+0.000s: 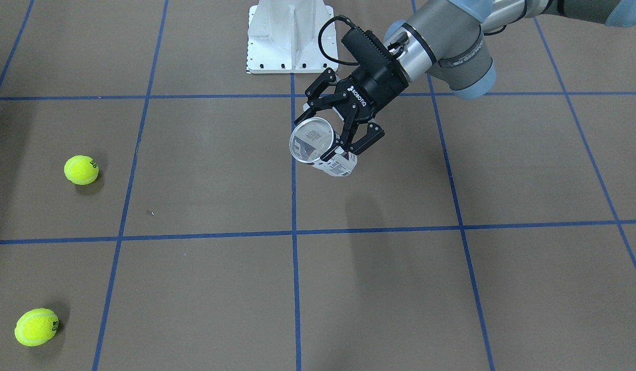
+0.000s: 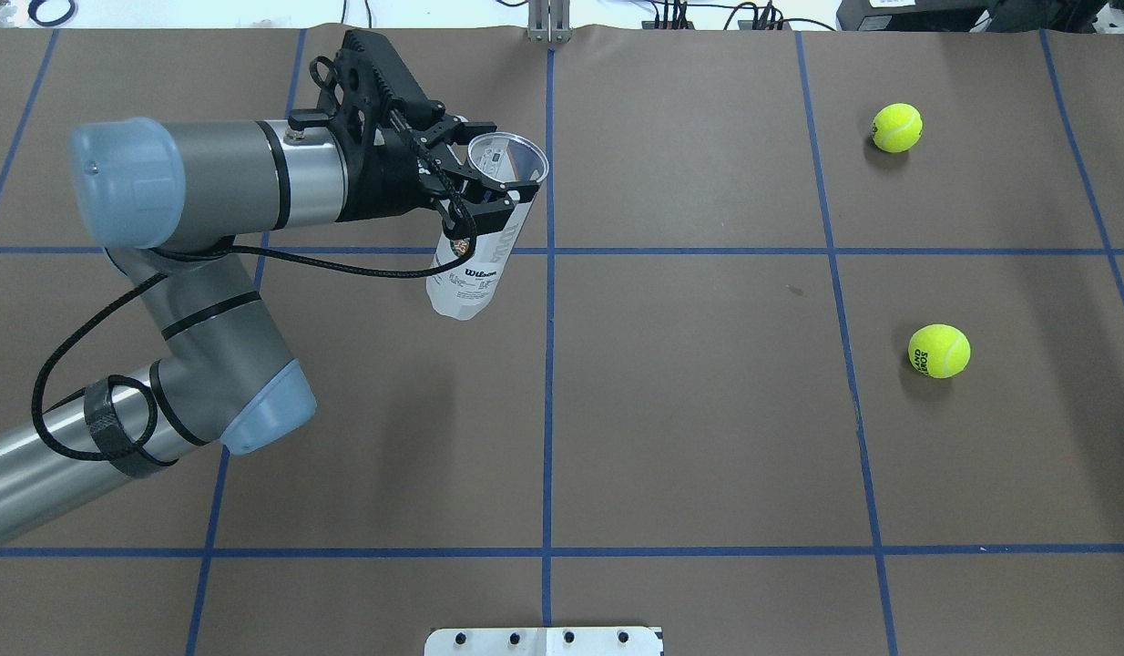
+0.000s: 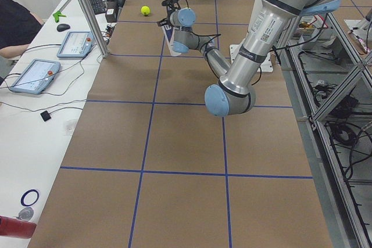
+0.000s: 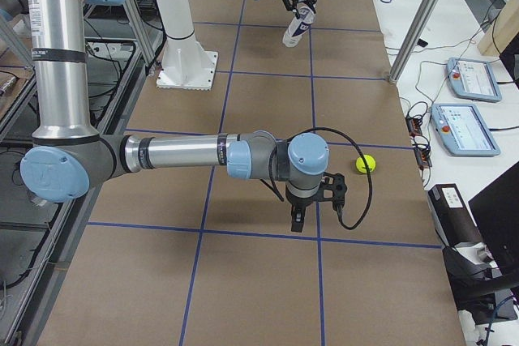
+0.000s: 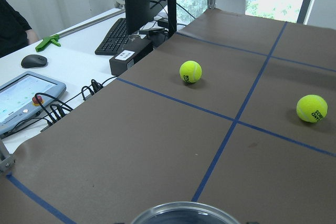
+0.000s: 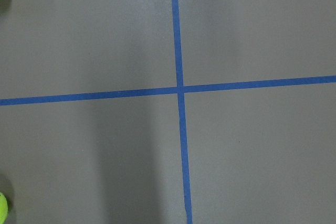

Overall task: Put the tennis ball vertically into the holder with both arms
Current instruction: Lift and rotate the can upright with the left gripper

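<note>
left gripper pinches holder just below its rim, held clear of the table, mouth up, slightly tilted. far ball at its 2 o'clock and near ball at 4 o'clock both lie loose. right gripper: spread. pickup and insertion still to do.

Tennis balls, probably, mere slivers at right wrist view's left edge.

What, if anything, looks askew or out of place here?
Only the tennis-ball can: held above the table by the left end effector, it leans slightly instead of standing vertical. Nothing looks spilled or damaged.
</note>
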Available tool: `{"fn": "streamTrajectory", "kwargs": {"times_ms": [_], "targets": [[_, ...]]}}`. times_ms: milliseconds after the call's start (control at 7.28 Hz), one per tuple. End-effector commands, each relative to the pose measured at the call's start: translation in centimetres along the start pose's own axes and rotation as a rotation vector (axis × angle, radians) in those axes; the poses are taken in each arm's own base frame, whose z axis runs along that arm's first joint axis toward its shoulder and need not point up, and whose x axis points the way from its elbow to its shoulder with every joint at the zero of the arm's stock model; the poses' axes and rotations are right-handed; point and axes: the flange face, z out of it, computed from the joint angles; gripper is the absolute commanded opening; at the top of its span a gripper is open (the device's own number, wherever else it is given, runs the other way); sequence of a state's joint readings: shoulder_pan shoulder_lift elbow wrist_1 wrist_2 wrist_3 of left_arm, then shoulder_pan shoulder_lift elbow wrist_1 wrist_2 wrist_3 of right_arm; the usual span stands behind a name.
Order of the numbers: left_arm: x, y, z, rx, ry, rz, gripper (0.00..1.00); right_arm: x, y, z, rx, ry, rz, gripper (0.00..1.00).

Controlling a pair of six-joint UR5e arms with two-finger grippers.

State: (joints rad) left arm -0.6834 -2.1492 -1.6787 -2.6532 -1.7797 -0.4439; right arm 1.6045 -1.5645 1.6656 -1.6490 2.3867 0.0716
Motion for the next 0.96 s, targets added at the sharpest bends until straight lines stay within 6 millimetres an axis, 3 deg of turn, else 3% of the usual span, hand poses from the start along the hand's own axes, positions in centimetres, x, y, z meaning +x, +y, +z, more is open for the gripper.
{"fn": "streamTrajectory", "kwargs": {"times_ms": [0, 275, 412, 824], "targets": [[-0.6, 1.8, -0.1, 0.087, 0.039, 0.001, 0.62, 0.0, 0.0, 0.0, 0.0, 0.0, -0.001, 0.99], [-2.3, 5.8, 0.4, 0.158, 0.079, -0.005, 0.56, 0.0, 0.0, 0.0, 0.0, 0.0, -0.001, 0.99], [-2.8, 6.9, 0.3, 0.193, 0.098, -0.006, 0.56, 0.0, 0.0, 0.0, 0.0, 0.0, -0.001, 0.99], [-3.0, 7.9, -0.2, 0.325, 0.098, -0.002, 0.57, 0.1, 0.0, 0.0, -0.001, 0.001, 0.0, 0.99]]}}
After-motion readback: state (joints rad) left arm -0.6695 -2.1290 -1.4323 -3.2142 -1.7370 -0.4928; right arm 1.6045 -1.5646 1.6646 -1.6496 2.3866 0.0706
